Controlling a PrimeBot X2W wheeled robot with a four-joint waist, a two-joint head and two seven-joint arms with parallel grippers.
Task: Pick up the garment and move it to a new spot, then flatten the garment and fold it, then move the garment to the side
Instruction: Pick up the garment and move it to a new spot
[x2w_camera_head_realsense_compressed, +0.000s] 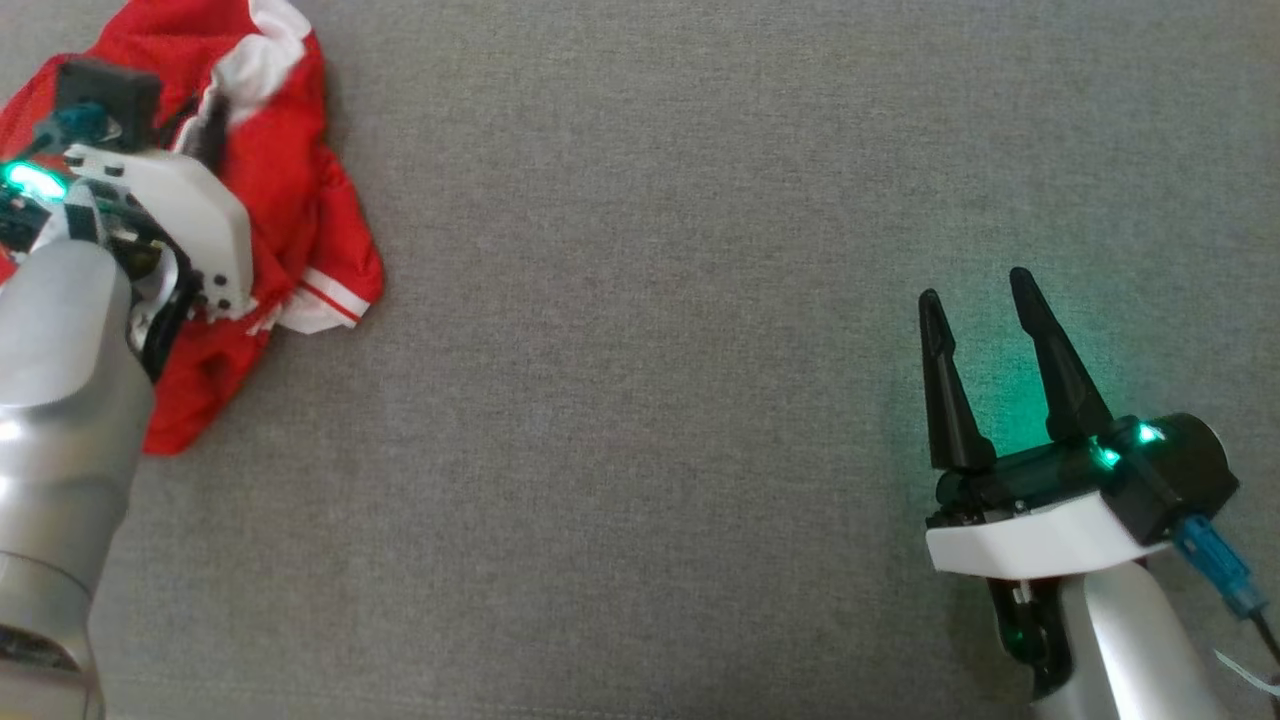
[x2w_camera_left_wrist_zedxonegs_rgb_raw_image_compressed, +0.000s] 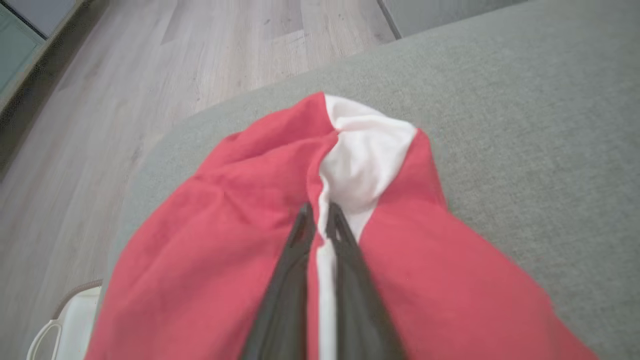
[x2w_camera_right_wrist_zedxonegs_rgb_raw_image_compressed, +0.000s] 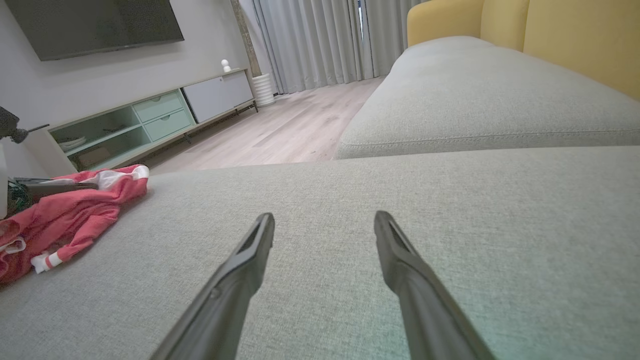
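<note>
No lettering, label, brand mark, number or sign can be read on any surface in view.

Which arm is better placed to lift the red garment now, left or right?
Left. The left gripper is pinched on a fold of the garment; the right gripper sits open over bare sofa cushion, well away from it.
</note>
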